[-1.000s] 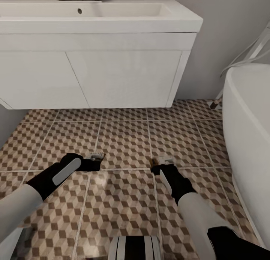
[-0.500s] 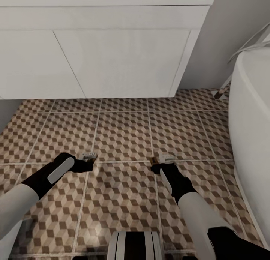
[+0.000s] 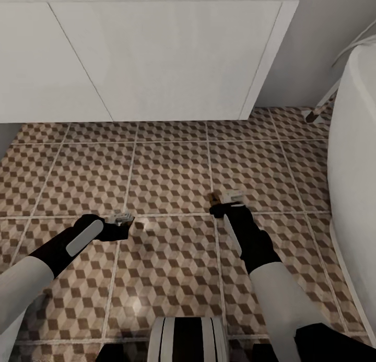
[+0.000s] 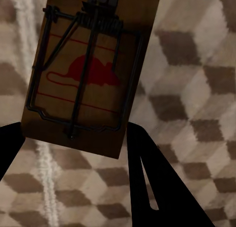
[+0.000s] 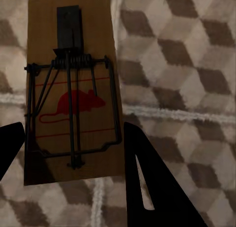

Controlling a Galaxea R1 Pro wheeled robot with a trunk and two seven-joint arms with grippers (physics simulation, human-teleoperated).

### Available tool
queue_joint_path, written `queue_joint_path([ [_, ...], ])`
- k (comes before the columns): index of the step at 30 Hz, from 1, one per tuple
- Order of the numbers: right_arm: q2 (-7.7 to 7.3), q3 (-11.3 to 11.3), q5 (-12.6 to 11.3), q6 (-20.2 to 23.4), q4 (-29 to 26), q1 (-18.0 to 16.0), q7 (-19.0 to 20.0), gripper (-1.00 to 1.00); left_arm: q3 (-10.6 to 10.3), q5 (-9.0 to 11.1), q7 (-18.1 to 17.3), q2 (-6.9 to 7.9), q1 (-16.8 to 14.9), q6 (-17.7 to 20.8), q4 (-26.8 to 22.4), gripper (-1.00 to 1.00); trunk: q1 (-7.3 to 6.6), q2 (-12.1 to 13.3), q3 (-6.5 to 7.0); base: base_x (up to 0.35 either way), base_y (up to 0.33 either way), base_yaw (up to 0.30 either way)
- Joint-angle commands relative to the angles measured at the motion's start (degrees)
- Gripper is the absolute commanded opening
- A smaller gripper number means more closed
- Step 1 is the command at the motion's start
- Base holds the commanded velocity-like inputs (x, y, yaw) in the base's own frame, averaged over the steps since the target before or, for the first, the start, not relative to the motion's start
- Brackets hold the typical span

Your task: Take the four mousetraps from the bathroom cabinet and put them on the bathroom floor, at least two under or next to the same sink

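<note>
We look down over both our arms at the bathroom floor (image 3: 172,174), its cube-patterned tiles running up to the foot of the white vanity (image 3: 156,54) that carries the sink; the basin itself lies above the edge of the head view. The curved white side of the bathtub (image 3: 357,158) stands at the right.

Our left pincer (image 3: 124,218) hangs low over the tiles, well out from the vanity front, close to a crossing of grout lines. In the left wrist view its two dark fingers (image 4: 157,187) sit on either side of a mousetrap (image 4: 91,70), pinching the tan board by its long edges. The black wire spring and the red mouse print face the camera, and patterned tile shows behind the board.

Our right pincer (image 3: 230,201) is a little nearer the vanity than the left and nearer the bathtub, also low over the floor. In the right wrist view it grips a second mousetrap (image 5: 73,89) the same way, fingers (image 5: 147,187) against both long edges, print side up, with a grout line crossing behind it.

We cannot tell from these views whether either trap touches the tiles or hangs just above them. The two traps are well apart from each other, roughly one tile between them.
</note>
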Motion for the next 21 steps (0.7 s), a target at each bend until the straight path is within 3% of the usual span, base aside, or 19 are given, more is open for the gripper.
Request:
queue_joint_path([
  [1, 0.00, 1.66, 0.49, 0.76, -1.02, 0.00, -0.16, -1.00, -0.25, 0.39, 0.58, 0.07, -0.06, 0.04, -0.18, -1.00, 0.01, -0.03, -0.36, 0.000, 0.000, 0.000],
  [5, 0.00, 4.27, 0.55, 1.31, -2.45, 0.01, -0.24, -1.00, -0.15, 0.39, 0.58, 0.07, -0.07, 0.04, -0.37, -1.00, 0.11, -0.09, -1.61, 0.000, 0.000, 0.000],
  [12, 0.00, 4.91, 0.56, 1.45, -3.74, 0.00, -0.25, -1.00, 0.18, 0.22, 0.62, 0.67, -0.06, 0.25, -4.21, -1.00, 0.29, -0.18, -3.80, 0.000, 0.000, 0.000],
  [16, 0.00, 4.96, 0.56, 1.48, -4.23, 0.02, -0.25, -1.00, 0.50, 0.00, 0.71, 3.23, -0.06, 0.41, -11.28, -1.00, 0.40, -0.23, -5.04, 0.000, 0.000, 0.000],
  [21, 0.00, 4.97, 0.56, 1.48, -4.35, 0.04, -0.25, -1.00, 3.59, 0.07, 0.72, 7.84, -0.07, 0.54, -20.44, -1.00, 0.42, -0.25, -5.72, 0.000, 0.000, 0.000],
])
